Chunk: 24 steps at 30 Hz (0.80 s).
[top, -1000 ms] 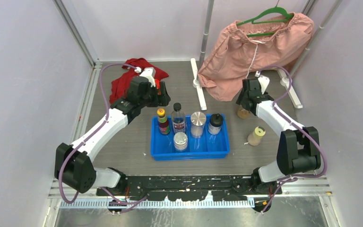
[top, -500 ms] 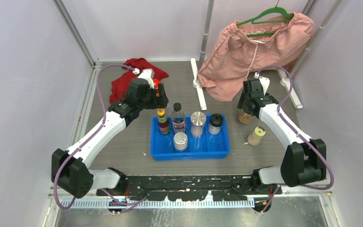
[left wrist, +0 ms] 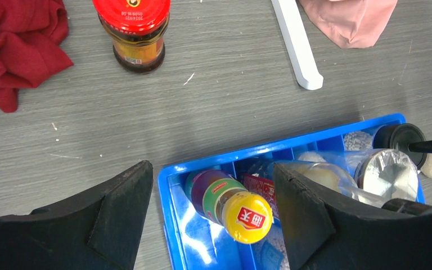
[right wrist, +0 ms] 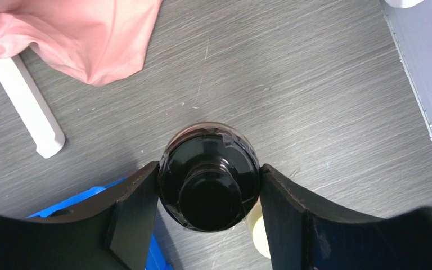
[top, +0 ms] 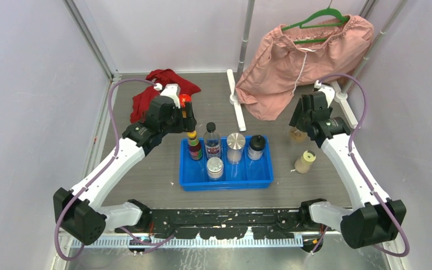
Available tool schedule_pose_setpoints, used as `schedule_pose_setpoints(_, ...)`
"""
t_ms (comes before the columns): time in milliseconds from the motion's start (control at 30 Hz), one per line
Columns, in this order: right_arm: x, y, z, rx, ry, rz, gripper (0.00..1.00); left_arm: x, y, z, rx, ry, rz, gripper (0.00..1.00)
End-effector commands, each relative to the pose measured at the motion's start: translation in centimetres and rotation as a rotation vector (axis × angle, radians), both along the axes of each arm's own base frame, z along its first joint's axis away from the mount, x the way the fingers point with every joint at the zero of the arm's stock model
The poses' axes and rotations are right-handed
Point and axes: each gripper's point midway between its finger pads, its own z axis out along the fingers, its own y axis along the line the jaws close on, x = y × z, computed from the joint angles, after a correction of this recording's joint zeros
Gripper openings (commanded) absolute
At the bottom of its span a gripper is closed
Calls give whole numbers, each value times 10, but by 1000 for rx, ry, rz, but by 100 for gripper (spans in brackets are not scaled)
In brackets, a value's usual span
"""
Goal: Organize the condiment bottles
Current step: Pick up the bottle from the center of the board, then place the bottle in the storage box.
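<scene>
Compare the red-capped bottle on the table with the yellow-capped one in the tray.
The red-capped bottle stands on the table beyond the blue tray; the yellow-capped bottle stands inside its left end. The red-capped bottle's cap is broad, over dark brown contents; the yellow-capped bottle's is small, over a green and purple label. Both are upright, ungripped.

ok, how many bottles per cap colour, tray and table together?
black-cap bottles: 3
silver-cap jars: 2
yellow-cap bottle: 1
pale-yellow-cap bottle: 1
red-cap bottle: 1
Total: 8
</scene>
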Motion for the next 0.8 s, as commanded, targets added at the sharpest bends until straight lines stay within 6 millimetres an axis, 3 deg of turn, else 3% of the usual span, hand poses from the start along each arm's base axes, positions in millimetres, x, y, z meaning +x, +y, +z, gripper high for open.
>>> schedule_pose_setpoints(0, -8, 2, 43, 16, -84, 32, 42, -4, 7, 28, 9, -62, 13, 78)
schedule_pose_setpoints(333, -36, 11, 73, 58, -89, 105, 43, -16, 17, 33, 25, -67, 29, 78)
schedule_pose_setpoints(767, -52, 38, 81, 95, -75, 188, 42, -22, 19, 39, 31, -75, 37, 78)
